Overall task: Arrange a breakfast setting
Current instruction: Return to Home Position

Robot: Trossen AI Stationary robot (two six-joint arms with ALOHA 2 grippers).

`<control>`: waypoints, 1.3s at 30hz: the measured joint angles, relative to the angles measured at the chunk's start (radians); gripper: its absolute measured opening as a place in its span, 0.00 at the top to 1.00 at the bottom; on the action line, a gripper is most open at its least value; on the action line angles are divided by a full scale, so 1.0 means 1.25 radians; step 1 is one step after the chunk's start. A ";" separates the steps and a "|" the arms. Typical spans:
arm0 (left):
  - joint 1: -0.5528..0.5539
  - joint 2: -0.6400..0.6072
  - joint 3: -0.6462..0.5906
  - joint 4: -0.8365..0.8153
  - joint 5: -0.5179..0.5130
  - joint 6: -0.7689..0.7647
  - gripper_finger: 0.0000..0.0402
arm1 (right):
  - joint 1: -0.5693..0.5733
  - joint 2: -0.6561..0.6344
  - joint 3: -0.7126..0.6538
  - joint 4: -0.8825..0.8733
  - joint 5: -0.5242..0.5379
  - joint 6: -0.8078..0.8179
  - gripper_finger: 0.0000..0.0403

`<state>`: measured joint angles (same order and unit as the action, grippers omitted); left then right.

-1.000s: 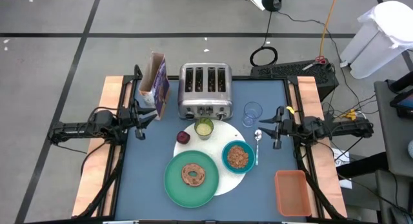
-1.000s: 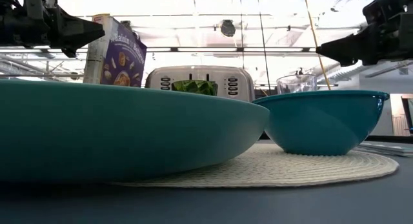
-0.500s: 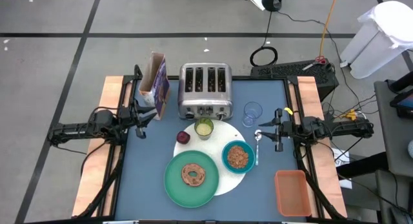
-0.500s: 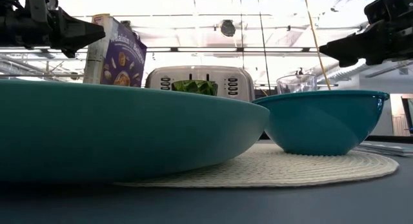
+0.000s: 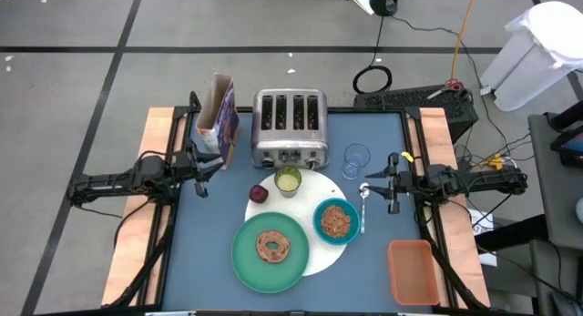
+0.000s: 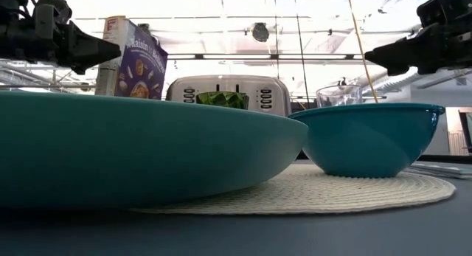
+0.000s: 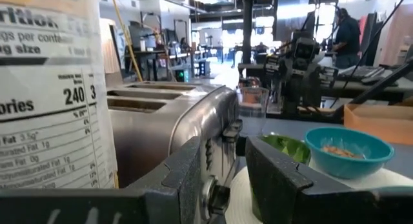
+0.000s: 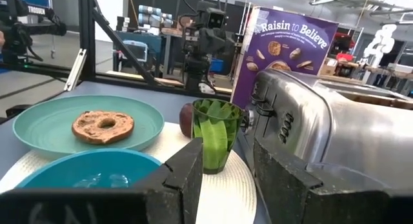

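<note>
Blue table top (image 5: 378,138) with a wooden board (image 5: 150,225) along each side. Grey floor (image 5: 82,88) with dark lines around it, and a white bin (image 5: 537,47) off to the right rear. The room behind is a bright workshop with benches, and one person (image 7: 348,33) stands far back. Two arms, both mine. My left pincer (image 5: 217,164) hangs raised over the left edge by the cereal box (image 5: 221,118), fingers spread, gripping nothing. My right pincer (image 5: 367,185) hangs raised over the right side, above the spoon's bowl end as seen from overhead, also spread and gripping nothing. Counts are one each: one silver four-slot toaster (image 5: 290,127) at the rear centre, one purple cereal box left of it, and one white woven placemat (image 5: 321,183) in front of the toaster. One green plate (image 5: 244,257) overlaps the mat's front left and carries one bagel (image 5: 272,246). One teal bowl (image 5: 318,221) sits on the mat's right side with brown cereal (image 5: 336,222) in it. One metal spoon (image 5: 363,211) lies just right of the bowl, handle toward the front. One yellow-green cup (image 5: 288,180) stands at the mat's rear, right before the toaster; I cannot tell what it holds. One dark red apple (image 5: 259,194) sits just left of the cup, at the mat's edge. One clear glass (image 5: 356,158) stands off the mat, right of the toaster's front. One orange-brown tray (image 5: 410,270) sits at the front right corner.
</note>
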<state>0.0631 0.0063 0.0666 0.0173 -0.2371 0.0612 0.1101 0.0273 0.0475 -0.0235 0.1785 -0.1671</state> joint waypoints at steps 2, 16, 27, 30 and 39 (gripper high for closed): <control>0.000 0.000 0.000 -0.007 0.000 0.004 0.68 | 0.000 0.000 -0.001 0.015 0.000 -0.001 0.68; 0.000 0.000 0.000 -0.036 0.000 -0.012 0.68 | 0.000 0.000 -0.001 0.152 0.004 -0.002 0.68; 0.000 0.000 0.000 -0.035 0.000 -0.012 0.68 | 0.000 0.000 -0.001 0.137 0.003 -0.002 0.68; 0.000 0.000 0.000 -0.035 0.000 -0.012 0.68 | 0.000 0.000 -0.001 0.120 0.003 -0.002 0.68; 0.000 0.000 0.000 -0.035 0.000 -0.011 0.68 | 0.000 0.000 0.000 0.047 0.000 -0.002 0.68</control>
<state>0.0631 0.0063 0.0666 -0.0261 -0.2375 0.0471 0.1104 0.0277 0.0471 0.0356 0.1786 -0.1696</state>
